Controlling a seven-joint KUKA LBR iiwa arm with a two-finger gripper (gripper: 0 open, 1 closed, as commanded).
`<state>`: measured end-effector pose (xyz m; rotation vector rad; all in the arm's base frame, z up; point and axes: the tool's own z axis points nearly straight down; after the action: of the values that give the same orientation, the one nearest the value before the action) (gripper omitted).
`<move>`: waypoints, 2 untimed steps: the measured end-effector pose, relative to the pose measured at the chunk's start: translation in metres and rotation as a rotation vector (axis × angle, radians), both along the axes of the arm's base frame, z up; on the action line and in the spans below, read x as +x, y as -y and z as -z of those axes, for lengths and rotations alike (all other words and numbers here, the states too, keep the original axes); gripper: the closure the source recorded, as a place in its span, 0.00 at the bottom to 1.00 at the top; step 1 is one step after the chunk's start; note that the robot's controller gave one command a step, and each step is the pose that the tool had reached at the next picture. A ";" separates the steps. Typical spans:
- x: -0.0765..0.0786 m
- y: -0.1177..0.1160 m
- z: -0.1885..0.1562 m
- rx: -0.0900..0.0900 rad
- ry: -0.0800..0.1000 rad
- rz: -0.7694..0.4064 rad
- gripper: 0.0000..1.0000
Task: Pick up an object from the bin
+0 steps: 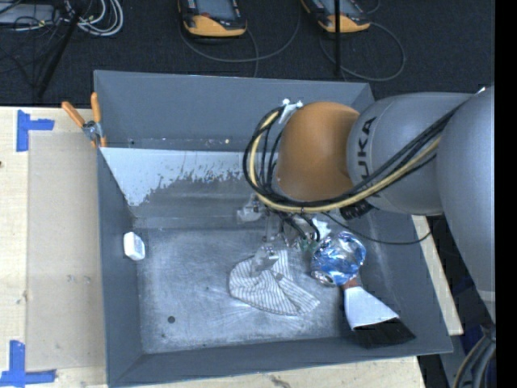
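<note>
Crumpled grey-striped white cloth [266, 291], lower centre of the frame, looks light and limp, so a raised fold seems the best place to pinch. Whether the end effector [271, 250] at its upper edge is spread or pressed together, I cannot tell.

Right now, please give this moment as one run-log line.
gripper: over striped cloth, bin middle | cloth: crumpled, not lifted | right: shiny blue object, brush | left: small white item

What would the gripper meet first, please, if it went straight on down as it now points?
Probably the crumpled white striped cloth: the gripper points down at its upper edge and may be touching it already, though depth is unclear.
</note>
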<state>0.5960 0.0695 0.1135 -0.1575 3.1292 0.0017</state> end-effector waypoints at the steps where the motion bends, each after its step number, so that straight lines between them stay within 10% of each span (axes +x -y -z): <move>1: -0.001 0.015 0.035 -0.002 -0.014 -0.122 1.00; 2: -0.001 0.015 0.035 -0.002 -0.014 -0.121 1.00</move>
<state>0.5953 0.0543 0.0781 -0.3479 3.1276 0.0010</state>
